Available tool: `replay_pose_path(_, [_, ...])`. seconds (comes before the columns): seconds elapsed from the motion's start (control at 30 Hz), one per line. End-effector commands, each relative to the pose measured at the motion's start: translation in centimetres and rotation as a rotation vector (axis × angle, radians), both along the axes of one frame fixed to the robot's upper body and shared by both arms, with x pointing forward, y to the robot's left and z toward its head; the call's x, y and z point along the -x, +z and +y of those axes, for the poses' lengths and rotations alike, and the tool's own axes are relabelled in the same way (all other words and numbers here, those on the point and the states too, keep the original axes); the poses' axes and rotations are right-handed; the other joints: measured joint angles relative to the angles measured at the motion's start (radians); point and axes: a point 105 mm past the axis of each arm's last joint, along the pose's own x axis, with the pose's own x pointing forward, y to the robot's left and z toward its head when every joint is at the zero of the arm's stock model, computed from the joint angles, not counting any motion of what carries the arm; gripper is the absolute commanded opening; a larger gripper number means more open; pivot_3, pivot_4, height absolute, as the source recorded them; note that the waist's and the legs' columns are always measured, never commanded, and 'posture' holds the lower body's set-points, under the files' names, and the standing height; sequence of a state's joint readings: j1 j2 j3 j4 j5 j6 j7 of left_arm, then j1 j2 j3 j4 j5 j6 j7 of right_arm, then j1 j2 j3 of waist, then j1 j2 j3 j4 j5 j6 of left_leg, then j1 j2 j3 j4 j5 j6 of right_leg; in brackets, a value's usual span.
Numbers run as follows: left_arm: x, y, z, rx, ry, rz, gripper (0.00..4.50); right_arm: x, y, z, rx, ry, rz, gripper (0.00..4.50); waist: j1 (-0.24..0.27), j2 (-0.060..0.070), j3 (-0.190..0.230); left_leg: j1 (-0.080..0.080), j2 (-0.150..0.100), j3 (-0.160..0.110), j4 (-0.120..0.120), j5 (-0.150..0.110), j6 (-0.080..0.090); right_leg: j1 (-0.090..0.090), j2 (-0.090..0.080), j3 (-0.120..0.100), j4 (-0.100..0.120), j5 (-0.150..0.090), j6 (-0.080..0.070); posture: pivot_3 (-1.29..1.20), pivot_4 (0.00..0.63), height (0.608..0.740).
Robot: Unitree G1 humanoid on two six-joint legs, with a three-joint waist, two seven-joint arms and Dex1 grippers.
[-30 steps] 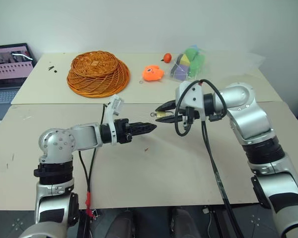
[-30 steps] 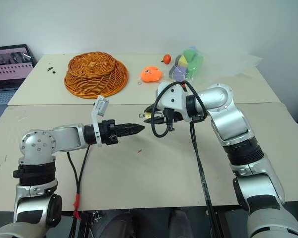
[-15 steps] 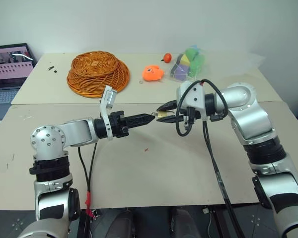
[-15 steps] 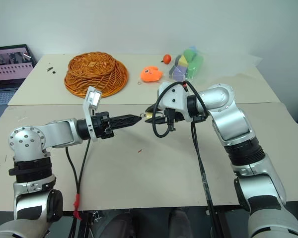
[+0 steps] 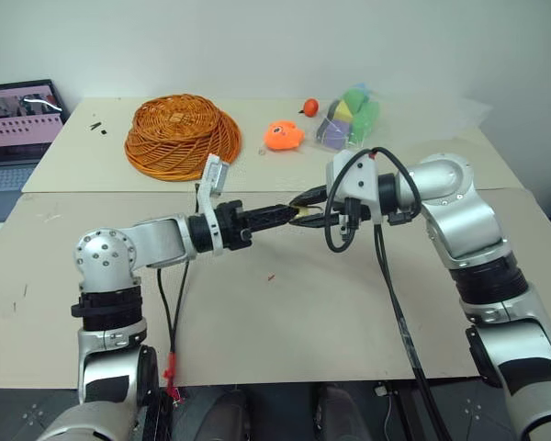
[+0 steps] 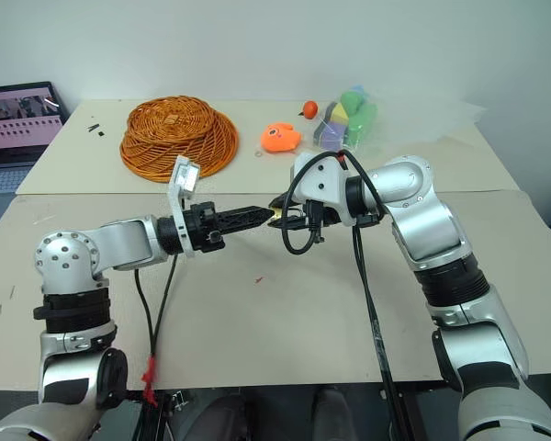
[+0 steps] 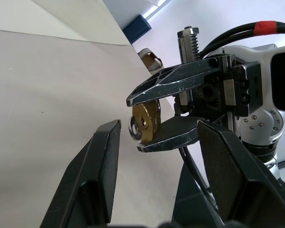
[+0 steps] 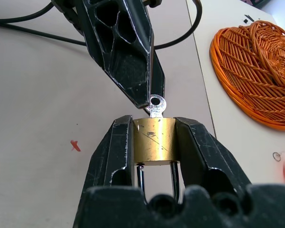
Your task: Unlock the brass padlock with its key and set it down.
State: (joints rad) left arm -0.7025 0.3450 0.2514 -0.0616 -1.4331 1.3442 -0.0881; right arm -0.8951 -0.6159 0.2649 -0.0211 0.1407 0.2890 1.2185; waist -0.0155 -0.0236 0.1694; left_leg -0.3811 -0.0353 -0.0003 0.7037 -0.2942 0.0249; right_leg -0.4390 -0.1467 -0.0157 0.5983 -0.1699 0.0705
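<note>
**Left claw closing in on the key**

While the right claw (image 5: pixel 305 208) is gripping the brass padlock (image 5: pixel 302 212) in mid-air above the worktop (image 5: pixel 285 322), the left claw (image 5: pixel 289 210) is arriving at it. A second ago it was hanging lower and apart from the lock; now, in the head views, its tips are meeting the padlock's face. That is suggesting the key turn is about to begin, not yet done.

In the left wrist view, the left claw's flat black fingers (image 7: pixel 102 175) are standing open, the gap between them lining up on the round brass end and the silver key (image 7: pixel 134 127) sticking out of it.

In the right wrist view, the padlock is sitting squeezed between the right claw's scuffed black fingers (image 8: pixel 115 152), a smooth scratched golden block with two thin shackle legs running back towards the wrist. The key's ringed silver head (image 8: pixel 156 103) is between the open left fingertips, the nearer of which looks like a ribbed, tapering wedge. A woven orange basket (image 8: pixel 256 71) is lying upturned beyond.
</note>
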Motion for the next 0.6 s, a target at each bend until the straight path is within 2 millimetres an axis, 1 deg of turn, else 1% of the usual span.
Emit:
replay_pose_path(0.03, [0.04,1.48,-0.27,0.042,-0.006,-0.043,2.69,0.62,1.42,0.05,-0.030,0.014,-0.051,0.91,0.000,0.000,0.000,0.000,0.000,0.000,0.000,0.000,0.000,0.000,0.000,0.000,0.000,0.000,0.000,0.00,0.150,0.739])
replay_pose_path(0.4, [-0.04,0.88,-0.91,0.047,-0.007,-0.025,2.69,0.91,1.80,0.47,-0.038,0.025,-0.056,0.91,0.001,0.000,0.000,0.000,0.000,0.000,0.000,0.000,0.000,0.000,0.000,0.000,0.000,0.000,0.000,0.00,0.150,0.739])
replay_pose_path(0.6, [-0.08,0.87,-1.15,0.053,-0.007,-0.024,2.69,1.01,2.03,0.50,-0.039,0.029,-0.061,0.91,0.000,0.000,0.000,0.000,0.000,0.000,0.000,0.000,0.000,0.000,0.000,0.000,0.000,0.000,0.000,0.00,0.150,0.739])
